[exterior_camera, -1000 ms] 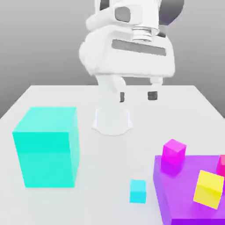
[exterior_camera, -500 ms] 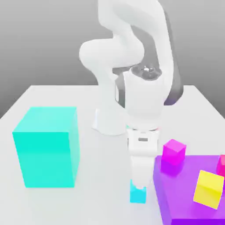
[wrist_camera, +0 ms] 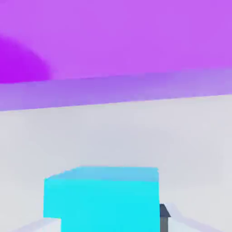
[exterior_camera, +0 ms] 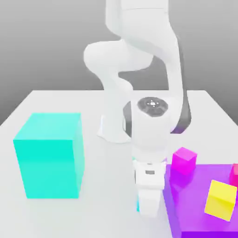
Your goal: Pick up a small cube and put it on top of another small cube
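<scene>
Cyan small cube (wrist_camera: 108,204) sat clamped between the jaws of the gripper (exterior_camera: 148,212), low beside the purple platform (exterior_camera: 188,204). Sound technique called for a steady grip, then a straight lift clear of the platform's edge before sideways travel.

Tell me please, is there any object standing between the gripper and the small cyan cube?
No, nothing visible stands between them: the gripper is already down at the small cyan cube, with a dark fingertip pad right beside its side. The purple block lies next to them, not between.
</scene>
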Robot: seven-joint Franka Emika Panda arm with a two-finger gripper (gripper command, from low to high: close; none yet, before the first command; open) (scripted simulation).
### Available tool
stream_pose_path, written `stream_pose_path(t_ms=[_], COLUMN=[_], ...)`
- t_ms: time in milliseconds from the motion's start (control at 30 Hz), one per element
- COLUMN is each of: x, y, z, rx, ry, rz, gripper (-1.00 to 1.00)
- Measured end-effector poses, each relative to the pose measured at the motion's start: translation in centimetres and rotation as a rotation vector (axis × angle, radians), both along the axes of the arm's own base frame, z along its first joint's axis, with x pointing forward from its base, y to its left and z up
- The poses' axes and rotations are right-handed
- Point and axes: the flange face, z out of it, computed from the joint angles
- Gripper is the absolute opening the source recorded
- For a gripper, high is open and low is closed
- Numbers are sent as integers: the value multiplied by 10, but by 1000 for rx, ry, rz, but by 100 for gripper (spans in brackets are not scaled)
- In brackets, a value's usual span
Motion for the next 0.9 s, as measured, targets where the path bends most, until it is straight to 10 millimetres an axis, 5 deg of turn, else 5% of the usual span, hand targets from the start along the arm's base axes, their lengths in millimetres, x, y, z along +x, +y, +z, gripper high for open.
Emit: stream_pose_path(t_ms=[133,500,633,767,800,900], x=[17,92,88,87,86,86], y=[11,115,151,156,156,156], z=[45,193,196,140,125,125], rx=[2,-3,4,2,2,2], ry=[-21,-99,-40,-1,0,0], rz=[-10,-260,-399,-458,-460,-460], gripper=[-100,-100,-100,-100,100,100])
